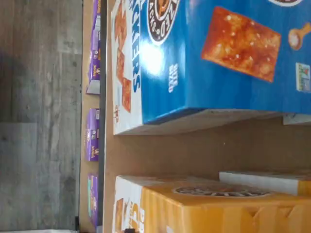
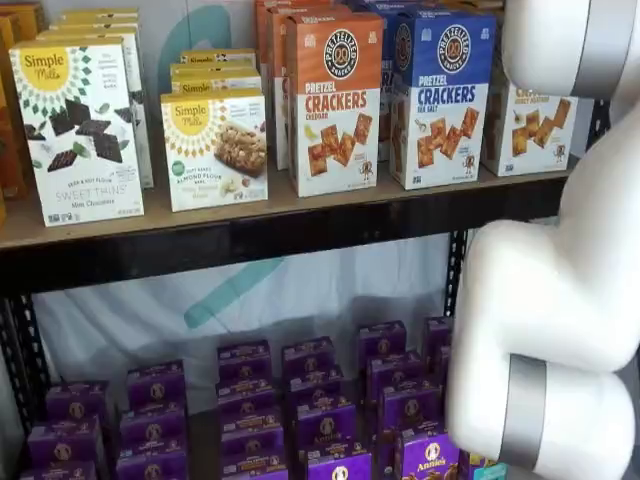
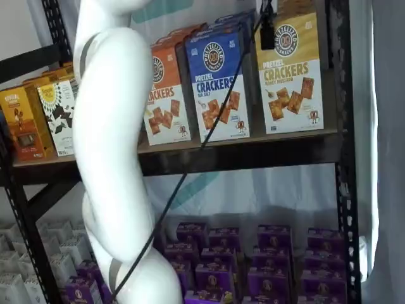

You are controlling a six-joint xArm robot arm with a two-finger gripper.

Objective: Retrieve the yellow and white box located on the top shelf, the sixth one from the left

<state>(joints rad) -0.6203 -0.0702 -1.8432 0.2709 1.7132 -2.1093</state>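
While the gripper (image 3: 267, 30) hangs before the upper corner of the yellow box (image 3: 290, 69), we see only dark fingers with no box in them, and we judge them spread wide. Our box stands upright at the end of the top shelf (image 3: 253, 152), long axis vertical, just behind the fingers and a little toward the black upright (image 3: 335, 76). A bare gap parts it from the blue box (image 3: 218, 82), giving one finger room, while the upright crowds the other side.
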